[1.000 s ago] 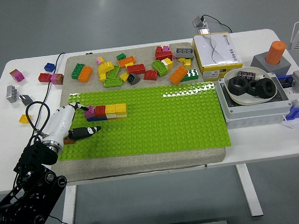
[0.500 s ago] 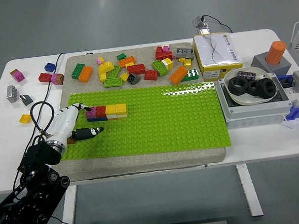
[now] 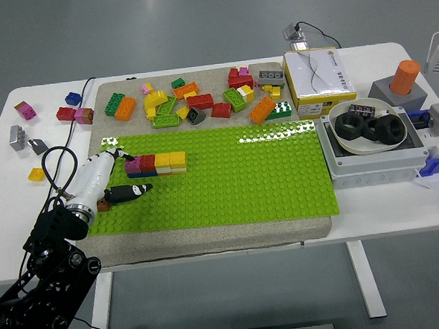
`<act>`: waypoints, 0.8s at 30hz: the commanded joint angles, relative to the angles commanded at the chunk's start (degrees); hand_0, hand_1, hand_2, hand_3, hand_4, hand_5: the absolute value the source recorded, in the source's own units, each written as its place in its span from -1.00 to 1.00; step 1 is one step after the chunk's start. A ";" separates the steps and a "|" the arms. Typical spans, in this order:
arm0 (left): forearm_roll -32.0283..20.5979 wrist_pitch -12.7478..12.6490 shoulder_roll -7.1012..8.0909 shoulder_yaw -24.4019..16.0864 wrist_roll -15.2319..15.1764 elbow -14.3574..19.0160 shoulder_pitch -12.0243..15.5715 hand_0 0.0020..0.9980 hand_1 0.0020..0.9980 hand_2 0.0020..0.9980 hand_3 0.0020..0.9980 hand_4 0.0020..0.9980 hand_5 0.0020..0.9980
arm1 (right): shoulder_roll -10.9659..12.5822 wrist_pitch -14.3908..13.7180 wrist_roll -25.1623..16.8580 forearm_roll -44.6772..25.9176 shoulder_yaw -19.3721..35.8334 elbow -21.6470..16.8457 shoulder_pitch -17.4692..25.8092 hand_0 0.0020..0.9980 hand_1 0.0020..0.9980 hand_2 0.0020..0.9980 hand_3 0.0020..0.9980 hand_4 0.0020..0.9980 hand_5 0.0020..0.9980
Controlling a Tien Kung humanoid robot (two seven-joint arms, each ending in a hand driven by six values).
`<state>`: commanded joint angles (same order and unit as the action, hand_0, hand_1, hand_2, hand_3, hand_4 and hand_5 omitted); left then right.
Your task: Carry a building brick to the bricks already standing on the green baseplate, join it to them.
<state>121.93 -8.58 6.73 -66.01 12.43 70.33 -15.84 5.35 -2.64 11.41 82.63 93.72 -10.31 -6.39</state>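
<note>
Since the earlier frames the left robot hand point(image 3: 119, 170) had shifted only slightly at the left end of the green baseplate point(image 3: 235, 178), its upper fingers ending up at the pink brick point(image 3: 134, 164) on the left end of the brick row point(image 3: 158, 164). That row, pink, then red, then yellow over blue and white pieces, stood on the baseplate's upper left part, and the pink brick sat joined to it. The fingers were spread apart, the upper ones touching or just beside the pink brick, the dark lower one point(image 3: 130, 191) lying on the studs below the row; whether they still gripped the brick could not be told. Loose bricks point(image 3: 200, 98) lay scattered on the tan mat beyond the baseplate, and a few more on the white surface point(image 3: 46, 138) to the left. A bowl of black rings point(image 3: 369, 129) stood to the right.
</note>
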 joint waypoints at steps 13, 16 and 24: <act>-10.37 -2.90 0.75 -3.65 -6.99 10.89 3.75 0.91 0.79 0.82 0.34 0.90 -0.35 | -0.60 0.40 0.29 -2.87 -2.46 0.00 0.65 0.20 0.16 0.30 0.41 0.24 0.55; -17.24 -3.01 0.18 -2.48 -12.75 14.58 5.74 0.48 0.39 0.45 0.24 0.63 -0.73 | -0.88 1.04 0.86 -5.04 -4.31 0.00 1.09 0.20 0.17 0.31 0.37 0.25 0.61; -34.53 5.55 -1.07 2.41 -25.91 18.18 9.06 0.08 0.11 0.15 0.17 0.65 -0.70 | -1.33 2.02 1.78 -5.69 -5.57 0.00 1.53 0.20 0.17 0.30 0.35 0.24 0.63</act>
<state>87.41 -3.02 5.65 -63.60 -13.48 88.50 -6.78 4.02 -0.62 13.19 76.93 88.14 -10.31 -4.87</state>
